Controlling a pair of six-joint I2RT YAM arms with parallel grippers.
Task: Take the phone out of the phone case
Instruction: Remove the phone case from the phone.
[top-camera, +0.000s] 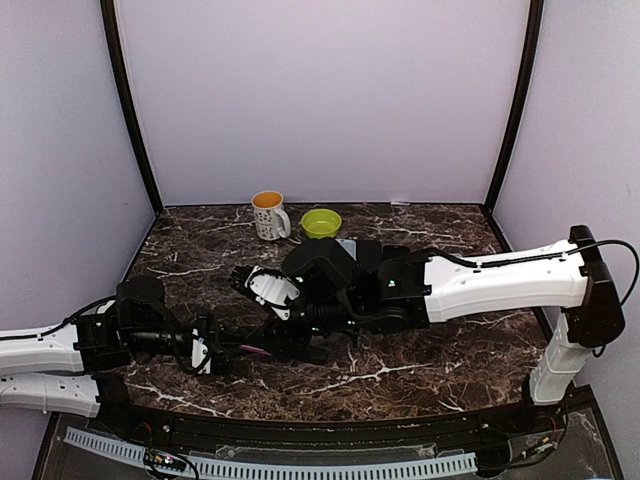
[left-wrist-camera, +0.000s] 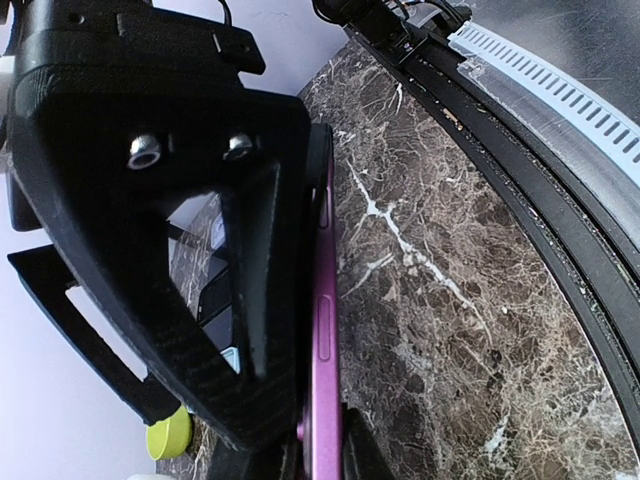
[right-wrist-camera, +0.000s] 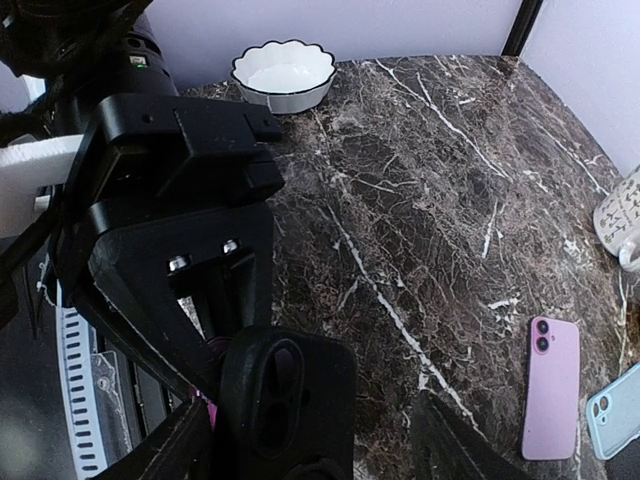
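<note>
The left claw (top-camera: 228, 352) is clenched on the phone (left-wrist-camera: 322, 340). It grips the pink phone at one end and holds it on its edge, so that the side buttons show in the left wrist view. The phone is at the near part of the table (top-camera: 420, 380), a little left of the middle.

The right arm reaches across from the right and meets the left arm there. The right claw (right-wrist-camera: 312, 440) is released. Its two fingers stand on both sides of the black case (right-wrist-camera: 287, 400), and a gap shows between the case and one finger. The case shows its back with the camera cutout. A bit of pink shows at its edge, beside the left claw. How deep the phone sits in the case cannot be told.

At the far edge stand a mug (top-camera: 268, 214) and, just right of it, a green bowl (top-camera: 321, 222). A second phone (right-wrist-camera: 551, 387), also pink, lies flat on the table with its back up, and a blue phone (right-wrist-camera: 617, 410) lies just beside it, both near the mug. A white bowl (right-wrist-camera: 283, 70) stands well apart from them.
</note>
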